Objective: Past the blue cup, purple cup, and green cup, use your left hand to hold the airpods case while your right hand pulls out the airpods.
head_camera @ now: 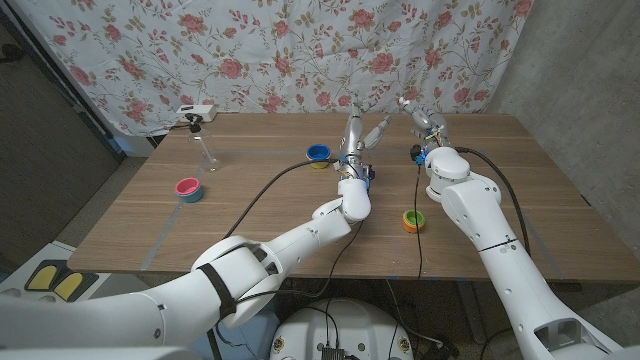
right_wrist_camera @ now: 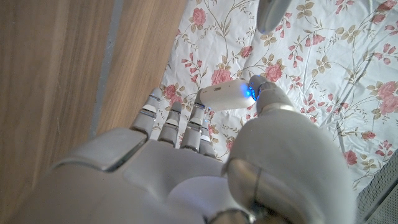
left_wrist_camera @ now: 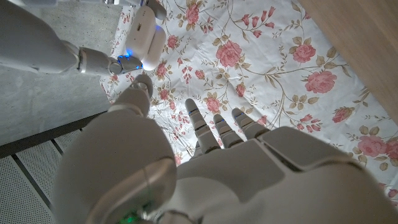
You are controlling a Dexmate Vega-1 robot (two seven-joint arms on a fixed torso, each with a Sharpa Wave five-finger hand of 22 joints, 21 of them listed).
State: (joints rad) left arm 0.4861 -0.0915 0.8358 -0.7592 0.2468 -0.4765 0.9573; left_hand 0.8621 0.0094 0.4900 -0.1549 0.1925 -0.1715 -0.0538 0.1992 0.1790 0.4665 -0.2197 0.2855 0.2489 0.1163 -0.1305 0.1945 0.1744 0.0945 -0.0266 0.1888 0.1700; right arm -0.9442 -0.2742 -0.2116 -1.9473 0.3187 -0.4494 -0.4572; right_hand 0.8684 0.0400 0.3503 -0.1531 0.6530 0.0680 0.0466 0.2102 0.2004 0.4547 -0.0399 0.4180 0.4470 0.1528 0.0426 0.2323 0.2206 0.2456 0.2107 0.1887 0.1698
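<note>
A smooth white rounded airpods case (right_wrist_camera: 222, 95), glossy plastic with a small blue light glowing at one end, sits between the thumb tip and the fingers (right_wrist_camera: 186, 124) of the right hand (head_camera: 427, 128). In the right wrist view the pale, segmented fingers reach up side by side to the case's lower edge while the thumb meets its lit end, so this hand pinches the case. In the left wrist view the same case (left_wrist_camera: 147, 34) appears beyond the left hand (head_camera: 358, 133), gripped by the other arm's fingertips, apart from the left hand's own fingers (left_wrist_camera: 219, 127). Those fingers are stretched out and slightly spread, touching nothing, with the thumb held off to one side.

In the head view both hands are raised above the far part of the wooden worktop (head_camera: 270, 220), close to each other in front of a rose-printed fabric backdrop (head_camera: 300, 50). On the matte, grained worktop stand a small round blue cup (head_camera: 318, 154) just beside the left forearm, a green cup with an orange rim (head_camera: 412, 220) near the right arm, and a blue cup with a pink inside (head_camera: 188, 188) well apart to the left. A clear slender glass (head_camera: 208, 152) stands behind it.
</note>
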